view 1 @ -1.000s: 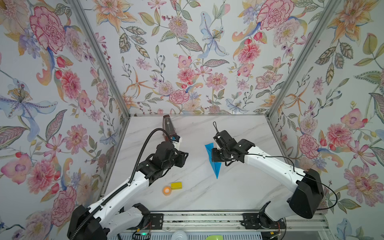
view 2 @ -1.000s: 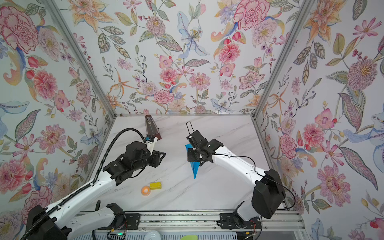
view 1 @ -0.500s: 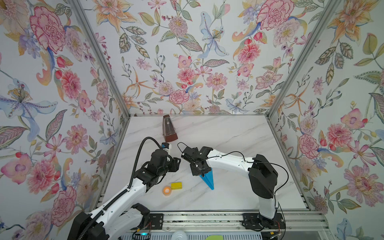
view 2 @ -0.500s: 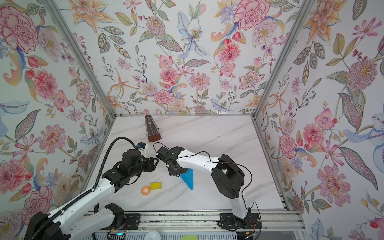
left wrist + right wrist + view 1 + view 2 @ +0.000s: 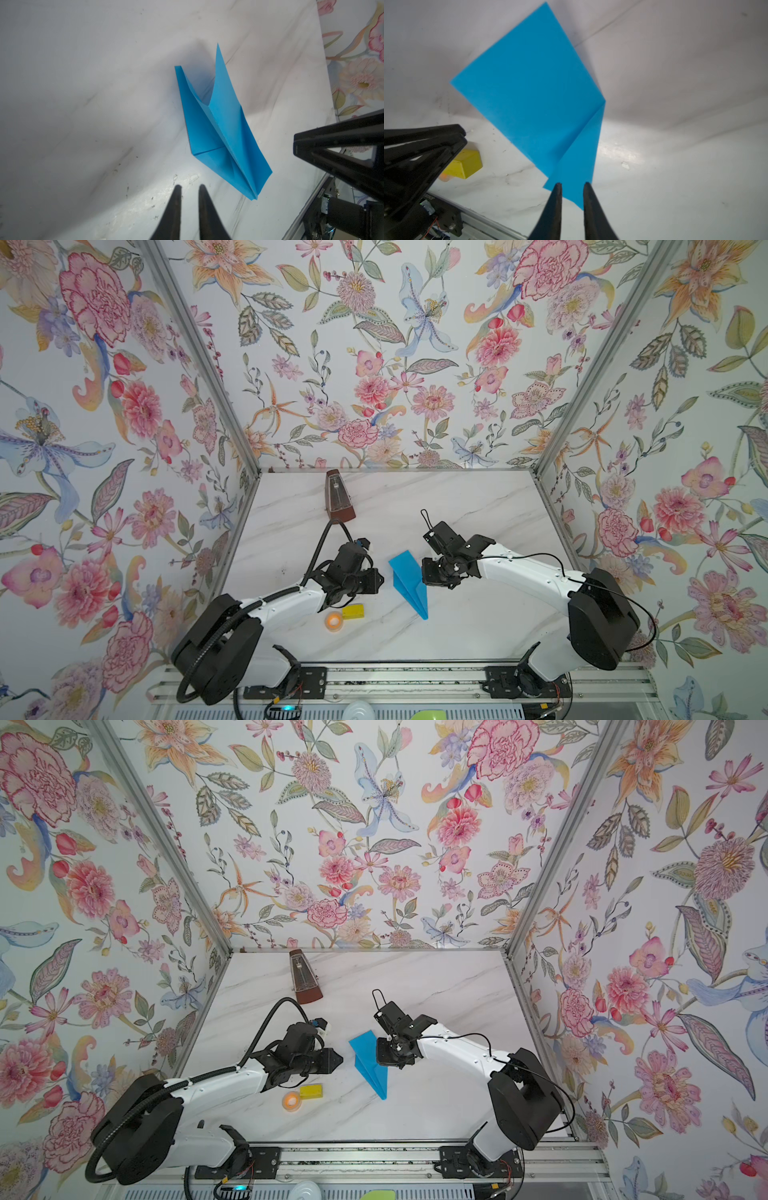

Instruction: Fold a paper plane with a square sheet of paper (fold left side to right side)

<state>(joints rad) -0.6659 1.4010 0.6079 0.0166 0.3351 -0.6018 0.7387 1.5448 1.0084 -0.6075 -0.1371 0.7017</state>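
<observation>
Flowers are covering the walls (image 5: pixel 374 364) all around, and a white marble table (image 5: pixel 457 510) is sitting in the middle. The paper plane (image 5: pixel 409 578) is lying on the table between the two arms, and it is showing in both top views (image 5: pixel 370 1065). Its sharp nose is pointing at the front edge of the table and its wide tail is pointing at the back wall. One wing is sticking up a little in the left wrist view (image 5: pixel 218 135).

The left gripper (image 5: pixel 376 577) is moving just beside the plane, not touching it. Its two fingers (image 5: pixel 176 199) are standing a tiny bit apart, with nothing between them.

The right gripper (image 5: pixel 426 572) is hanging right at the other side of the plane. Its fingers (image 5: pixel 557 197) are standing a little apart too, over a corner of the blue paper (image 5: pixel 533 93). I cannot tell if they are touching it.

A yellow block (image 5: pixel 353 611) and an orange tape roll (image 5: pixel 333 620) are lying close together near the left arm. A brown metronome (image 5: pixel 338 497) is standing far back
</observation>
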